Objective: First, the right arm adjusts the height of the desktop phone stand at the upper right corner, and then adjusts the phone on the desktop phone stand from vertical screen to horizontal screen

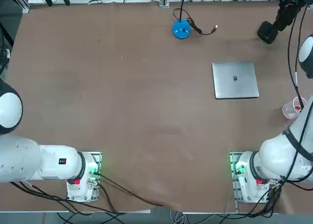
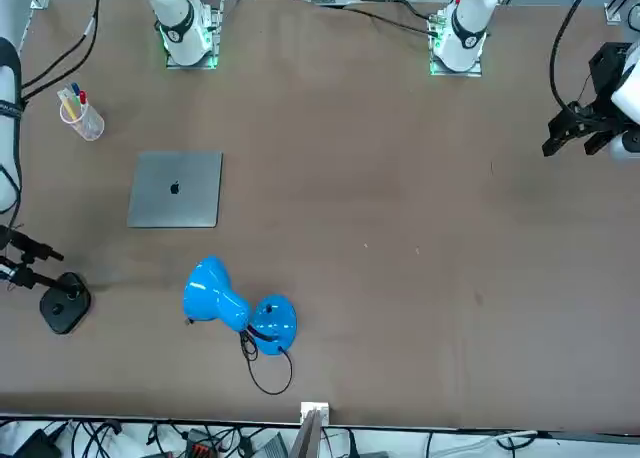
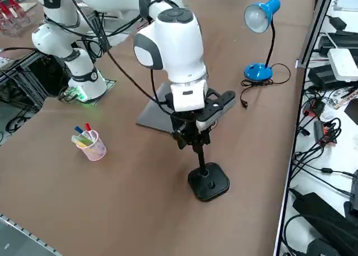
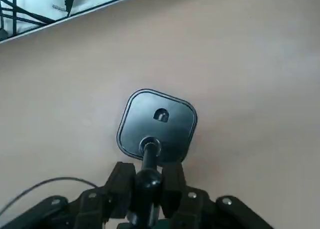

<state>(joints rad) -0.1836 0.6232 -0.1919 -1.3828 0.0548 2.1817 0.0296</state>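
The desktop phone stand is black, with a rounded square base (image 4: 157, 124) on the table at the far right corner and a thin pole (image 3: 199, 155) rising from it. My right gripper (image 4: 146, 181) is shut on the pole's upper part, one finger (image 4: 120, 186) on each side. In the right side view the gripper (image 3: 190, 136) hangs straight down over the base (image 3: 208, 182). Level with the gripper's body and beside it is the wrist camera on its black mount. From overhead the base (image 1: 267, 32) shows below the arm.
A silver laptop (image 1: 235, 80) lies closed near the stand. A blue desk lamp (image 1: 181, 29) with a loose cable stands at the far edge. A clear cup of pens (image 1: 292, 108) sits at the right edge. Cables and boxes lie beyond the far edge.
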